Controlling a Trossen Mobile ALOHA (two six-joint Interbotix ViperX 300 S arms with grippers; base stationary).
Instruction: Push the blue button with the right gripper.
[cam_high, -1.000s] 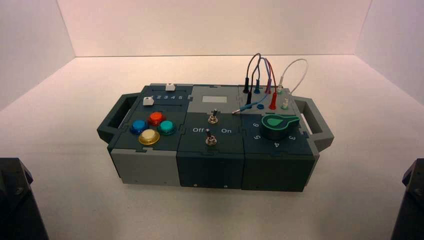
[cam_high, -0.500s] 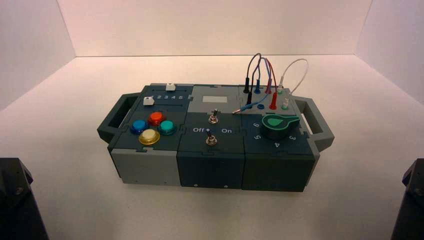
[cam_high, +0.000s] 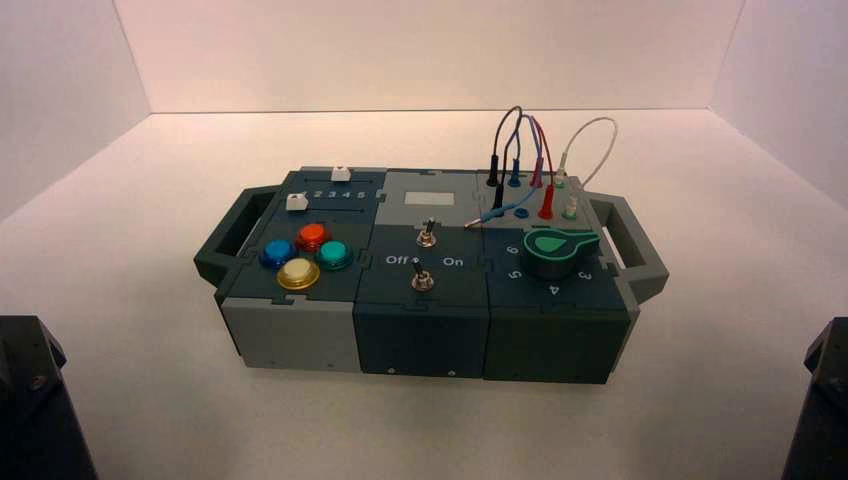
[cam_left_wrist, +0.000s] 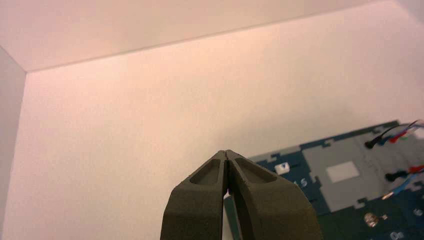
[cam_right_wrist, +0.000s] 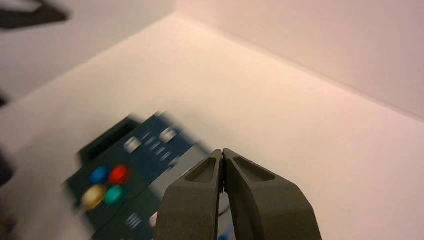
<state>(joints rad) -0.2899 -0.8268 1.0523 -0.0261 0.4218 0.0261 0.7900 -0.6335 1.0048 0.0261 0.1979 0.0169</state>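
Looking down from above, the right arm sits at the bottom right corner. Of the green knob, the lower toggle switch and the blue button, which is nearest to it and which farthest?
From the right arm, sitting off the box's near right corner:
1. Green knob, on the box's right section, nearest.
2. Lower toggle switch, in the middle section.
3. Blue button, on the left section, farthest.
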